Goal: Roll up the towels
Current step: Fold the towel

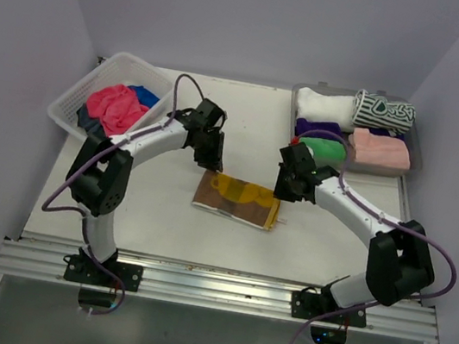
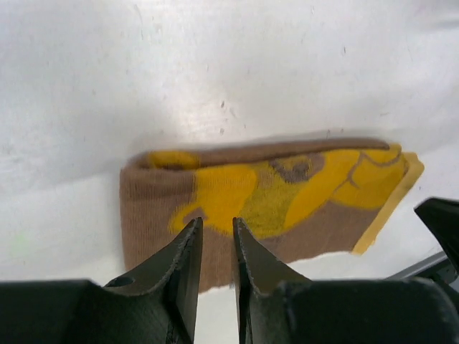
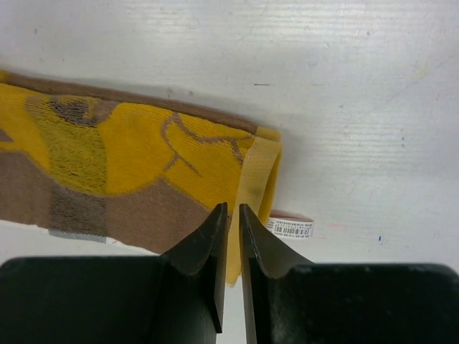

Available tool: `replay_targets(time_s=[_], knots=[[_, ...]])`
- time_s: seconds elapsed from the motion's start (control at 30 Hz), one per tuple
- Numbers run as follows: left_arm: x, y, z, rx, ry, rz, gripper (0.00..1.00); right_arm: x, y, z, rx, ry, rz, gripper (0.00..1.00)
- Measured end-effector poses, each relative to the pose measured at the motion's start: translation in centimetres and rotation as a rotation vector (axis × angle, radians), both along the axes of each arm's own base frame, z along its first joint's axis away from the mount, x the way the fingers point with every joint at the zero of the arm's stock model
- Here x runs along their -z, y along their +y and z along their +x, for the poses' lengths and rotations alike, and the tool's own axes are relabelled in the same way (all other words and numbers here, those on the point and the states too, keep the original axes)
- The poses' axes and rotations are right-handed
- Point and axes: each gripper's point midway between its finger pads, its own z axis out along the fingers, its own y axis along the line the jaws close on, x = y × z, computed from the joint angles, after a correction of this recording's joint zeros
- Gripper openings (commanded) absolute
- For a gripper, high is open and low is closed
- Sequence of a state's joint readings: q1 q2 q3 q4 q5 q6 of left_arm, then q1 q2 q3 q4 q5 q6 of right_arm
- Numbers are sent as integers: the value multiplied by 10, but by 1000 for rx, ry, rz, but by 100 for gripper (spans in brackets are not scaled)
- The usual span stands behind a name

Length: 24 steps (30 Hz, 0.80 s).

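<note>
Yellow-and-brown towel [image 1: 236, 199] is laid flat at the frame's centre, the left gripper [image 2: 217, 222] is seen slightly parted and empty above it, and whether the nearly closed right gripper [image 3: 234, 208] pinches its right edge cannot be told.

Noted a white table [image 1: 160, 222], scuffed and speckled with small dark marks. Found a white lattice basket [image 1: 71, 99] at the table's far left corner, turned askew. Found a shallow grey tray [image 1: 416, 160] at the table's far right corner. Saw a grooved metal rail [image 1: 219, 291] running along the table's near edge. Saw pale lilac walls [image 1: 262, 20] closing the table in on left, far and right sides.
</note>
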<state>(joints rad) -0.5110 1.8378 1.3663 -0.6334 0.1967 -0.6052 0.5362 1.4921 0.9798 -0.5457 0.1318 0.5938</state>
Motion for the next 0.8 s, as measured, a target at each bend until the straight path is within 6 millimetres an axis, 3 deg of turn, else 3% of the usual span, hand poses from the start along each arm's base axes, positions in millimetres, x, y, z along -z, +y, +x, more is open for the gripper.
replay_targets(time_s=[0.1, 0.2, 0.4, 0.57, 0.63, 0.8], knots=[[13, -5, 18, 1, 2, 18, 24, -5, 3, 4, 1, -12, 9, 14], [58, -1, 17, 5, 82, 83, 24, 0, 4, -2, -2, 12, 15, 17], [60, 6, 11, -6, 60, 70, 23, 29, 6, -35, -28, 94, -8, 17], [60, 28, -25, -29, 65, 86, 23, 54, 8, -37, -34, 161, -53, 17], [61, 40, -47, -42, 85, 93, 24, 52, 14, -23, -44, 163, -74, 17], [56, 65, -106, -64, 128, 101, 27, 46, 50, 49, -84, 98, -101, 17]])
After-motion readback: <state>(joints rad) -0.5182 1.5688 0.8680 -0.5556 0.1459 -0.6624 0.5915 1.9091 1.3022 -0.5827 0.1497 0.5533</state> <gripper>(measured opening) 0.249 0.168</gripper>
